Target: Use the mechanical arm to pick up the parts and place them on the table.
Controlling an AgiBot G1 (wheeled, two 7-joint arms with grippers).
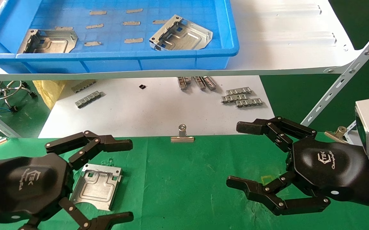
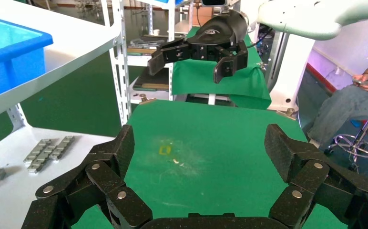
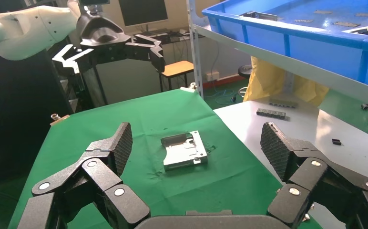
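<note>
Trouble looks likeliest at the blue tray (image 1: 184, 62), whose wall may block a reach for its two stamped plates (image 1: 180, 34), since the left claw (image 1: 107, 182) and right claw (image 1: 238, 156) hover wide open, empty, beside one plate (image 1: 96, 187) on the green desk (image 1: 184, 185).

The table (image 1: 184, 179) is covered in wrinkled green cloth. One part (image 1: 96, 186) lies flat on its left side. A binder clip (image 1: 182, 135) sits at the far edge, mid-width.
</note>
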